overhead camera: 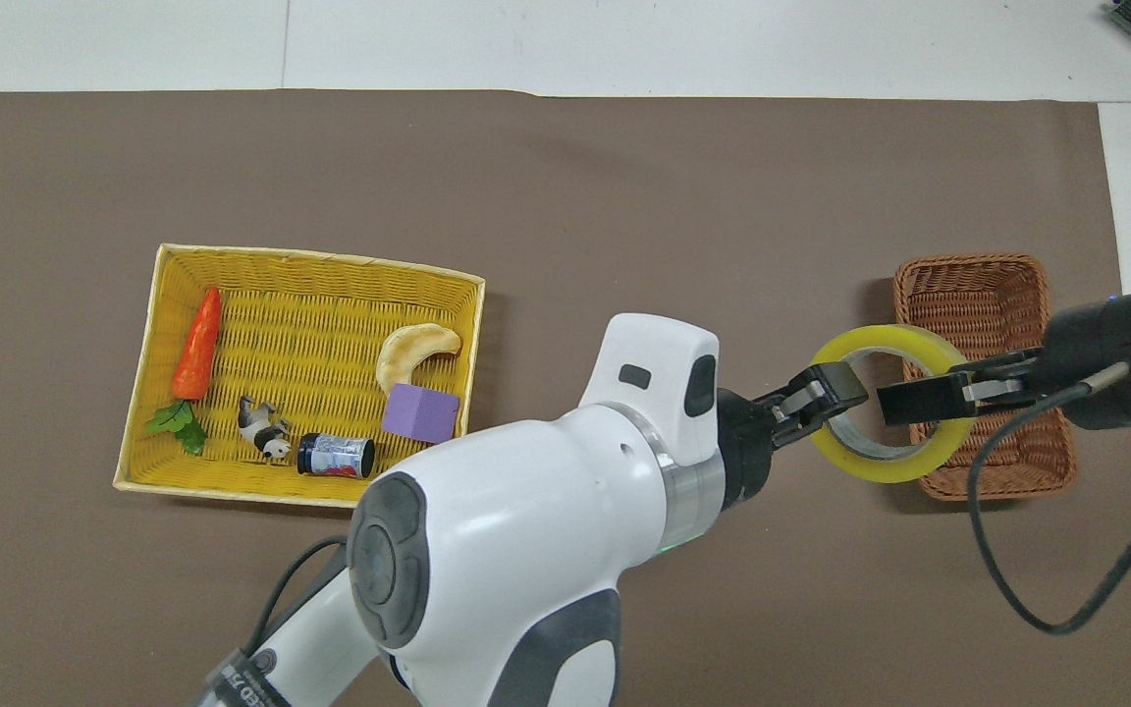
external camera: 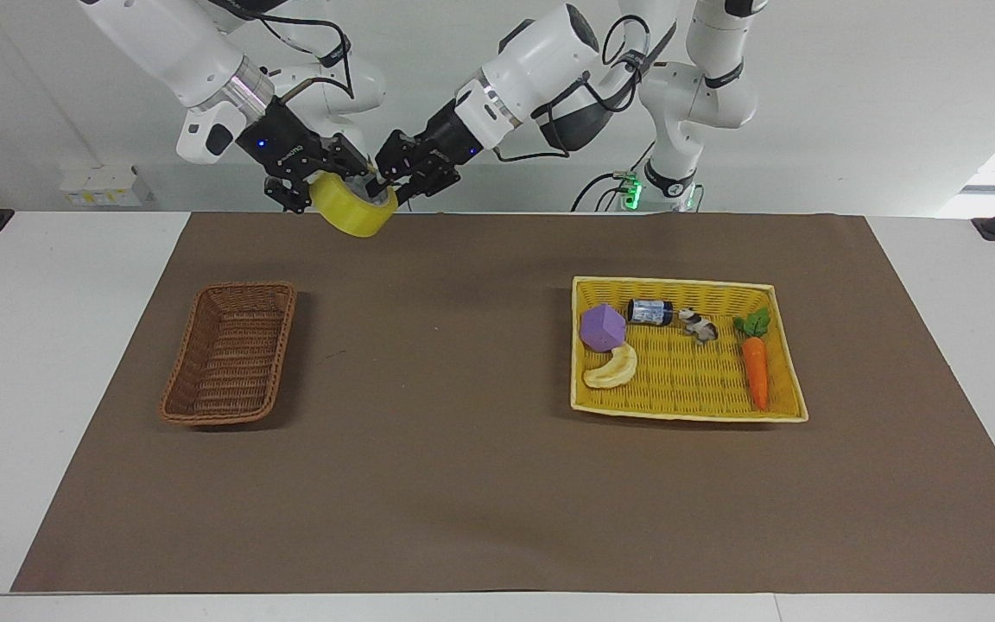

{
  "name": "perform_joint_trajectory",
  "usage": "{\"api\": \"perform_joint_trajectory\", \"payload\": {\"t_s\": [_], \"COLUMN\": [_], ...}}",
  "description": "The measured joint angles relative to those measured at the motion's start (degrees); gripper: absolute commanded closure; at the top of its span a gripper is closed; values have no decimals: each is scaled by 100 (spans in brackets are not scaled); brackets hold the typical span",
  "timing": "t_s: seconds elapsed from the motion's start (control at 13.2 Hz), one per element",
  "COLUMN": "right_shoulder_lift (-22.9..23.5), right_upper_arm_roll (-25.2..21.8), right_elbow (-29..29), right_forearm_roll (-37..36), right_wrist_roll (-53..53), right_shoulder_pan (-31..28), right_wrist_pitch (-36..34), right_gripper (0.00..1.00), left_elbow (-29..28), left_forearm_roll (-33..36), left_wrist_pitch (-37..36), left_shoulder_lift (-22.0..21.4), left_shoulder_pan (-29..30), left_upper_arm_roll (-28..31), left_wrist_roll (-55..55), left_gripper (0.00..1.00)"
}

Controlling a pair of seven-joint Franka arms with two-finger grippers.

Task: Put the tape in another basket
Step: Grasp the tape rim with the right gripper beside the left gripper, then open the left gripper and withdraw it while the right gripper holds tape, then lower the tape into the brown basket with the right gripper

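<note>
The yellow tape roll (external camera: 351, 214) hangs in the air between both grippers, over the mat. My right gripper (external camera: 326, 188) is shut on its rim from the right arm's end. My left gripper (external camera: 389, 184) is at the rim on the other side. In the overhead view the tape (overhead camera: 860, 463) lies almost flat and overlaps one side of the dark-brown wicker basket (overhead camera: 968, 267). There the right gripper (overhead camera: 907, 403) and left gripper (overhead camera: 835, 391) meet it from either side. The basket (external camera: 182, 380) is empty and stands on the mat toward the right arm's end.
A flat yellow woven tray (external camera: 679, 285) sits toward the left arm's end. It holds a carrot toy (external camera: 754, 370), a purple block (external camera: 603, 327), a cream banana toy (external camera: 611, 369), a small dark can (external camera: 650, 311) and a small animal figure (external camera: 699, 326).
</note>
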Motion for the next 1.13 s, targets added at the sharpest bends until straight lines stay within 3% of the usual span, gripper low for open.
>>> {"api": "perform_joint_trajectory", "payload": {"t_s": [0.38,0.53,0.83,1.13], "right_shoulder_lift": [1,-3,79,1087], "right_upper_arm_roll": [-24,-42,-139,-145], "right_elbow": [25,37,-20,-135], "right_forearm_roll": [0,-39,-930,-611], "right_wrist_roll": [0,-36,-210,-971], "right_shoulder_pan": [-266,-617,-1380,-2199], "right_wrist_pitch": [0,-46,-83,497], "right_gripper": [100,100,100,100], "left_elbow": [2,-8,-13,-5], "left_forearm_roll": [88,589,1527,2261], "left_wrist_pitch": [-1341,-1567,-2466,-3419], "left_shoulder_lift": [-331,-321,-311,-313], "left_shoulder_pan": [896,1217,2060,2939], "left_upper_arm_roll": [88,108,135,152], "left_wrist_roll": [138,427,1099,2281], "left_gripper": [0,0,0,0]}}
